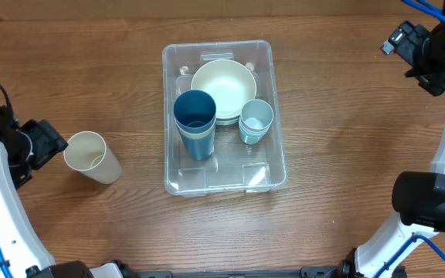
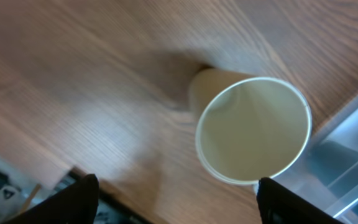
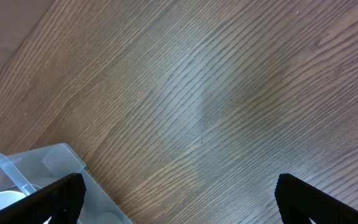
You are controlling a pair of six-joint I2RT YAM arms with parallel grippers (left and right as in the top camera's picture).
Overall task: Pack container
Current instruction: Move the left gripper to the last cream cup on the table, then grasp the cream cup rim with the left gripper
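The clear plastic container sits mid-table, holding a cream bowl, stacked dark blue cups and stacked light blue cups. A cream cup stands upright on the table left of it; in the left wrist view the cup shows its open mouth. My left gripper is open, just left of the cup, not holding it. My right gripper is open over bare table at the far right, with the container's corner at its left.
The wooden table surrounds the container. The container's edge shows at the right of the left wrist view. The table's near edge shows at the lower left of that view.
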